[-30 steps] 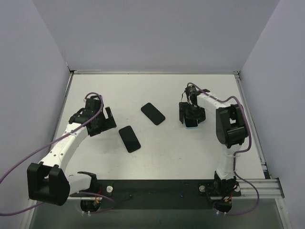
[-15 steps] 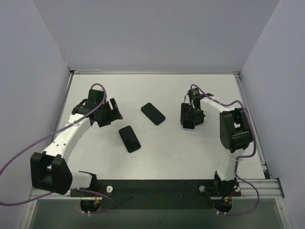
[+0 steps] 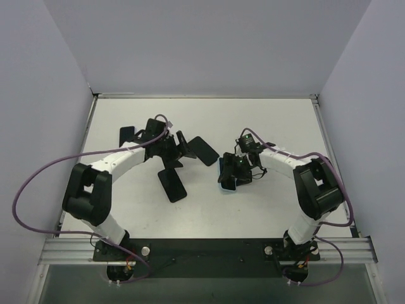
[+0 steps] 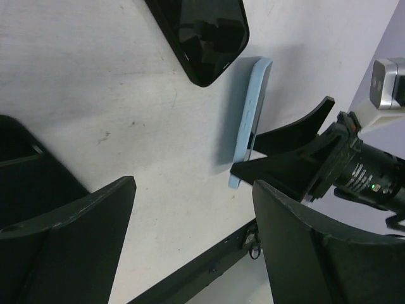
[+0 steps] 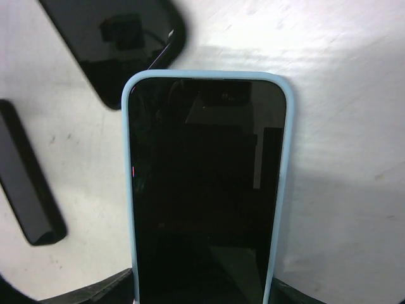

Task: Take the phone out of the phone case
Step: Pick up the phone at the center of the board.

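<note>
Right claw [image 3: 234,170] pinches the phone [image 5: 205,190] in its blue case [image 4: 252,114], tilted on edge, at the centre of your top view | left claw [image 3: 175,151] spread, gripping nothing, left of centre above the table [image 3: 272,206] | you see the upper black phone [image 3: 207,152] just right of it, the lower black phone [image 3: 173,185] below it.

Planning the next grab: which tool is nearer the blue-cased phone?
Right. The right tool grips the blue-cased phone by one end; the left tool hangs open off to its left, apart.
</note>
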You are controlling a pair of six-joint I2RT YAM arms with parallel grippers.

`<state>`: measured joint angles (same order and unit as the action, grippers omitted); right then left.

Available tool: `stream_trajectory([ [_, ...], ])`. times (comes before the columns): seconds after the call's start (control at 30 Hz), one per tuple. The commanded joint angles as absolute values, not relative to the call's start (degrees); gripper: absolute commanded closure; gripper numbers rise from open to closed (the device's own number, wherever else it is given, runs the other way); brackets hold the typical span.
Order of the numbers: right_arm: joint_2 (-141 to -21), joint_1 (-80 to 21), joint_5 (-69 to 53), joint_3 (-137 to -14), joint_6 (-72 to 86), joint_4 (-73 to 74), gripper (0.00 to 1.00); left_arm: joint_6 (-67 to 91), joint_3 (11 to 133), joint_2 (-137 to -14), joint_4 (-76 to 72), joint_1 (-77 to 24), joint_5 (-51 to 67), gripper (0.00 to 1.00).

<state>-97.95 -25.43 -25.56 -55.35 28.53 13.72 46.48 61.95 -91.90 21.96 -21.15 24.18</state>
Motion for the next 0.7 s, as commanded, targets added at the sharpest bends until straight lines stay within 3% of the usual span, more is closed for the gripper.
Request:
stream_trajectory([
  [0.0,-94.8,-28.5,-33.5,-53.9,31.6,11.3,0.64,52.9,62.0,-98.0,11.0,-23.8,28.9,0.13],
  [0.27,-94.0,-31.8,-36.2,-53.5,32.3,9.8,0.64,57.8,62.9,-106.8,2.7,-27.3,33.5,0.13],
  [0.67,-95.0,-33.0,-36.3,-55.3,33.2,8.3,0.63,60.4,62.6,-113.6,-3.2,-31.2,36.1,0.37],
])
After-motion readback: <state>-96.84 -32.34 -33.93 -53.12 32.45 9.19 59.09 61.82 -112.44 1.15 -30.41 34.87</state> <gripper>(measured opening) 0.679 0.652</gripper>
